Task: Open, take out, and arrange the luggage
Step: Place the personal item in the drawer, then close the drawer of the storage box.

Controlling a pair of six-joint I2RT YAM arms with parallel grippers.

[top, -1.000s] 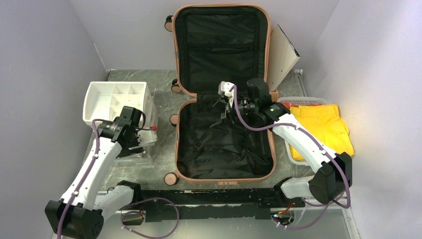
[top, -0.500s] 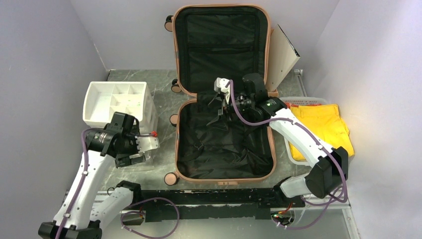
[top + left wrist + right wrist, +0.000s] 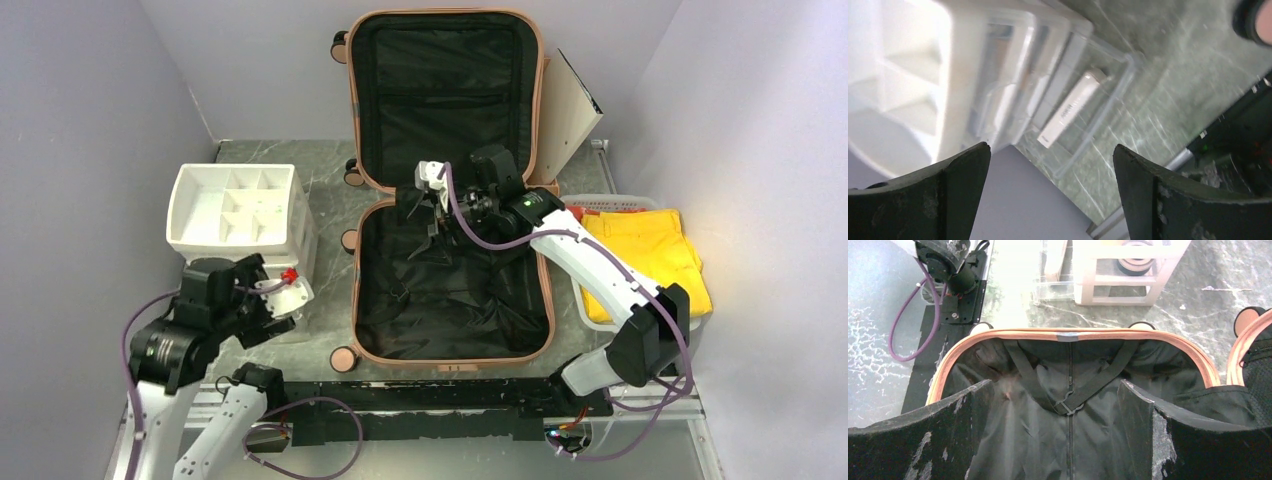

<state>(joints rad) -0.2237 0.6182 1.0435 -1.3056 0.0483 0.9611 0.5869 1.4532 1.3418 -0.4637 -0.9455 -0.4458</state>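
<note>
Left end effector (image 3: 1050,150): wide, empty, above drawer (image 3: 1120,82) holding white tube (image 3: 1071,109) (apparently stowed).
Right end effector (image 3: 1055,385): wide, luggage (image 3: 1068,334) straps (image 3: 1068,405) below, probably to unclip.

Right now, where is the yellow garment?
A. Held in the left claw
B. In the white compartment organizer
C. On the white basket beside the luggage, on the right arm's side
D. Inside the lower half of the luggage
C: the yellow garment lies folded on the white basket, outside the open luggage, whose black lining shows only straps.
</note>
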